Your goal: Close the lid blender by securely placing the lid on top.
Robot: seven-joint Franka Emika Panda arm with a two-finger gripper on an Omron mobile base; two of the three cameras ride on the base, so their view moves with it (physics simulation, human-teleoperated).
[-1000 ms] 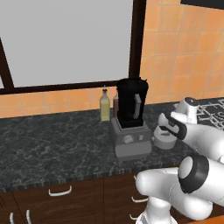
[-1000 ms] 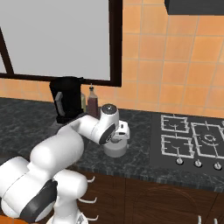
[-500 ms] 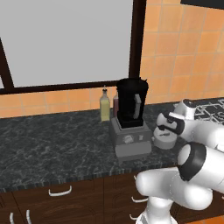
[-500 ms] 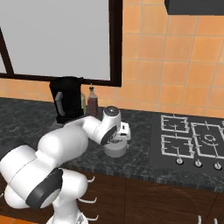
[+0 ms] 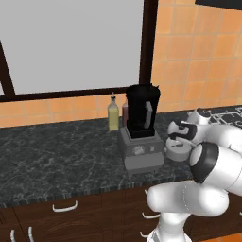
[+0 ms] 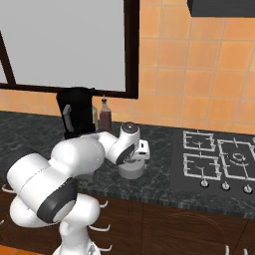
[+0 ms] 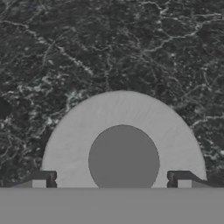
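The blender [image 5: 142,127] stands on the dark counter, a black jar with a grey handle strip on a boxy grey base with a dial; its jar top is uncovered. In the right base view the blender [image 6: 75,117] sits partly behind my arm. The lid [image 7: 122,144], a round light-grey cap with a raised darker knob, lies flat on the counter right of the blender. My gripper [image 7: 111,180] hangs open directly over it, one fingertip on each side of the knob. The lid [image 5: 178,153] shows under the hand; from the right the lid [image 6: 131,170] peeks out below the gripper [image 6: 133,158].
A yellowish oil bottle [image 5: 113,117] and a dark reddish bottle [image 6: 105,118] stand behind the blender against the tiled wall. A gas hob [image 6: 219,162] lies to the right. The counter's front edge [image 5: 71,196] runs above drawers with handles.
The hand has come down a little closer over the lid. The gripper stays open and the lid and blender have not moved.
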